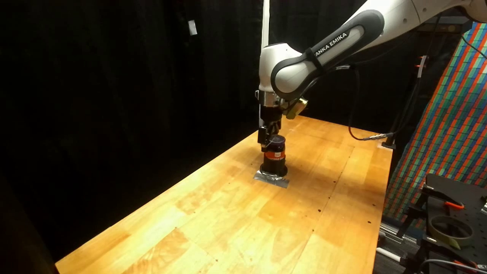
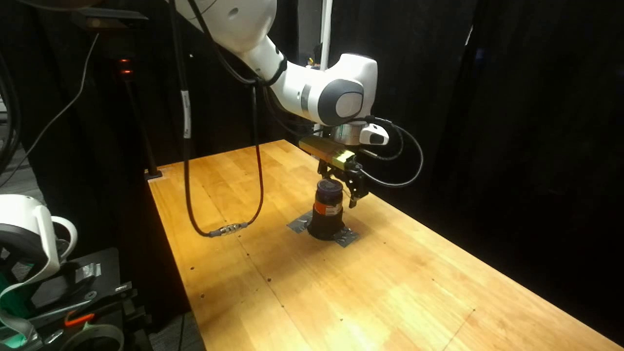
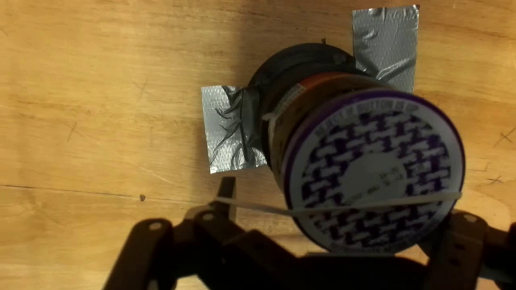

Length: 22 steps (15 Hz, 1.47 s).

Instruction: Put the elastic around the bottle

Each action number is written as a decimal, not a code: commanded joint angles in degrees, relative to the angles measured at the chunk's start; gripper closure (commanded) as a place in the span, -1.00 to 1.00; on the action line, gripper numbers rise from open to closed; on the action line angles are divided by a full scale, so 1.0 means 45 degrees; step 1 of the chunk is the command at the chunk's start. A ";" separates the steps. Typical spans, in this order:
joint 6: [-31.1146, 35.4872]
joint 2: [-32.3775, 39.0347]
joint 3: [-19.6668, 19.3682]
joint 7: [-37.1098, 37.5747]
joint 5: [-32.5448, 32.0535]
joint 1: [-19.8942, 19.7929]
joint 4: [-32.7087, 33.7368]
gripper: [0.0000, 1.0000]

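Nearest in my wrist view, my claw (image 3: pixel 331 215) stands with its fingers (image 3: pixel 226 190) spread well apart, and the pale elastic (image 3: pixel 342 207) runs as a thin line from one finger toward the other, crossing over the purple-rimmed lid (image 3: pixel 375 171) of the bottle (image 3: pixel 354 153), though whether it touches that lid I cannot tell. Below it the bottle stands upright just beside my claw, its orange label (image 2: pixel 327 208) showing in both exterior views, seated in a black base (image 2: pixel 325 227) with silver tape (image 3: pixel 387 36) from its foot onto the wooden table (image 1: pixel 228 228). Farther off, dark curtains (image 1: pixel 114 95) hang beyond the table.
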 commanded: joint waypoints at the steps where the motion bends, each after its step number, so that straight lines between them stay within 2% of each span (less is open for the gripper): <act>1: -0.0769 -0.0513 -0.0350 0.0767 -0.0443 0.0477 -0.0463 -1.00; 6: -0.0532 -0.2517 -0.0577 0.2045 -0.1310 0.1119 -0.3061 -1.00; 10: 0.0331 -0.4330 -0.0284 0.2118 -0.1247 0.1063 -0.5674 -1.00; 11: 0.0728 -0.4730 -0.0259 0.2150 -0.1291 0.1065 -0.6292 -0.93; 12: 0.1378 -0.5069 -0.0239 0.2168 -0.1343 0.1063 -0.6903 -0.46; 14: 0.3396 -0.5609 -0.0261 0.2285 -0.1479 0.1055 -0.8168 -0.42; 16: 0.5673 -0.6126 -0.0439 0.2783 -0.1891 0.1205 -0.9509 -0.09; 18: 0.7903 -0.6340 -0.0898 0.3757 -0.2926 0.1573 -1.0720 0.22; 20: 1.0046 -0.6216 -0.2101 0.5410 -0.4792 0.2418 -1.1594 0.54; 21: 1.0857 -0.6126 -0.2939 0.6555 -0.6041 0.2991 -1.1797 0.67; 22: 1.1536 -0.5904 -0.4248 0.7568 -0.7208 0.3992 -1.1770 0.76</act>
